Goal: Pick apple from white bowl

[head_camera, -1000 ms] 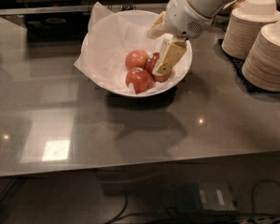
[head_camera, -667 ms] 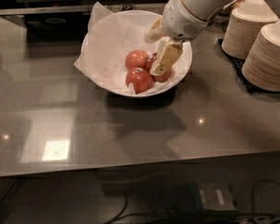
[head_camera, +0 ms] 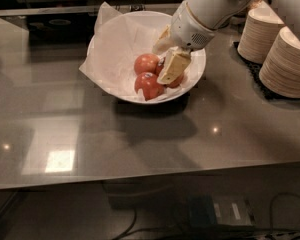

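Note:
The white bowl [head_camera: 115, 44], lined with crinkled white paper, stands at the back middle of the counter with three apples in it. The darkest, deep red apple [head_camera: 178, 80] lies at the right and is mostly hidden behind my gripper. A paler orange-pink apple [head_camera: 145, 63] lies to its left. A lighter red apple [head_camera: 148, 86] lies in front. My gripper [head_camera: 164, 63] reaches down into the bowl from the upper right. It is open, with one cream finger [head_camera: 173, 66] in front of the dark apple and the other behind it.
Two stacks of beige paper bowls [head_camera: 285, 61] stand on a dark mat at the right, close to the arm. The grey counter [head_camera: 90, 134] has its front edge near the bottom. Cables lie on the floor below.
My gripper has shifted slightly left and lower inside the bowl, closer around the dark apple. The apples and the bowl have not moved.

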